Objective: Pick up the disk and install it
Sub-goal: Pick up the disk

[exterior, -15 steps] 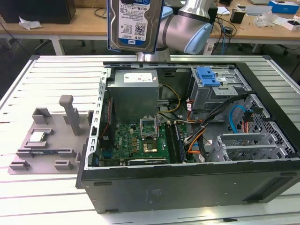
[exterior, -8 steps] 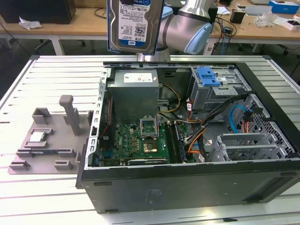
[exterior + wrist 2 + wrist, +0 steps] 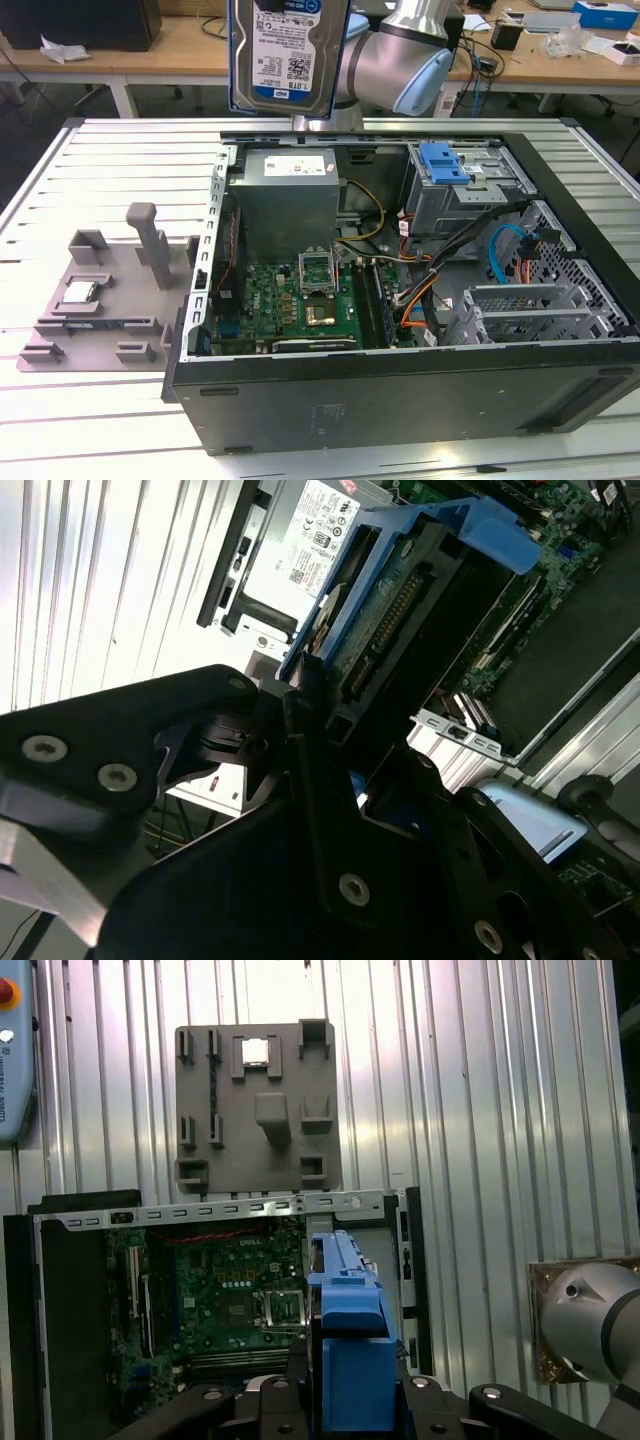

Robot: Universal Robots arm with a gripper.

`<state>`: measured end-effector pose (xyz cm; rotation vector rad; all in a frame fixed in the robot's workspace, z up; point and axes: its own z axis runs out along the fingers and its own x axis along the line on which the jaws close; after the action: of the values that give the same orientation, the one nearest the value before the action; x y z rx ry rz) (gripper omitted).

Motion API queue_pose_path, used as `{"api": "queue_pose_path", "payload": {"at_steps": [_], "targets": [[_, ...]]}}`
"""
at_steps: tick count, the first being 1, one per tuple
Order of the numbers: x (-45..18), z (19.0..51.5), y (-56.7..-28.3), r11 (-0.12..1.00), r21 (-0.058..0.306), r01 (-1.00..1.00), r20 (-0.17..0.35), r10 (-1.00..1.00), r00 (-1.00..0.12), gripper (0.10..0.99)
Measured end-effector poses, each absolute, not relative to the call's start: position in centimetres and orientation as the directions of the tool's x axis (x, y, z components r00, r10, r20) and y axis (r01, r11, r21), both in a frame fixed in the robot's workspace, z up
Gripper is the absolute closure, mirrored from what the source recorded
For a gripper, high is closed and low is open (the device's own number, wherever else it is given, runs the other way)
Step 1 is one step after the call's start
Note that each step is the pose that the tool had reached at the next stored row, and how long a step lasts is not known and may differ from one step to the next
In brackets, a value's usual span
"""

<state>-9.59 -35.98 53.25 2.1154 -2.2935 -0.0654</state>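
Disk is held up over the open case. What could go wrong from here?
The claw grips the disk by one end; a slip could drop it onto the motherboard. Loose cables lie beside the metal cage and could snag the disk. A blue bracket atop that cage might obstruct it.

Open air between raised disk [image 3: 288, 50] and case [image 3: 400, 390]; cables [image 3: 452, 241] beside drive cage [image 3: 432, 205]

An open computer case [image 3: 400, 400] lies on a ribbed metal bench [image 3: 100, 150], motherboard [image 3: 290, 300] exposed. Beside it, toward the bench edge at the exterior view's left, a grey tray [image 3: 95, 342] holds a small chip [image 3: 80, 292].
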Motion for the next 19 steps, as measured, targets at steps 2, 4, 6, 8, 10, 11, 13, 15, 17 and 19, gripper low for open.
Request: {"api": "queue_pose_path", "payload": {"at_steps": [2, 4, 6, 8, 10, 11, 13, 15, 17, 19], "targets": [[-9.6, 53.2, -36.1, 0.080, 0.045, -0.996, -0.013, -0.997, -0.081, 0.722], [-9.6, 53.2, -36.2, 0.080, 0.045, -0.996, -0.013, -0.997, -0.081, 0.722], [-9.6, 53.2, -36.3, 0.080, 0.045, -0.996, -0.013, -0.997, -0.081, 0.722], [-9.6, 53.1, -36.4, 0.080, 0.045, -0.996, -0.013, -0.997, -0.081, 0.722], [-9.6, 53.1, -36.5, 0.080, 0.045, -0.996, -0.013, -0.997, -0.081, 0.722], [-9.6, 53.1, -36.6, 0.080, 0.045, -0.996, -0.013, -0.997, -0.081, 0.722], [-9.6, 53.1, -36.8, 0.080, 0.045, -0.996, -0.013, -0.997, -0.081, 0.722], [-9.6, 53.1, -37.1, 0.080, 0.045, -0.996, -0.013, -0.997, -0.081, 0.722], [-9.6, 53.0, -37.4, 0.080, 0.045, -0.996, -0.013, -0.997, -0.081, 0.722], [-9.6, 53.0, -37.6, 0.080, 0.045, -0.996, -0.013, -0.997, -0.081, 0.722]]}}
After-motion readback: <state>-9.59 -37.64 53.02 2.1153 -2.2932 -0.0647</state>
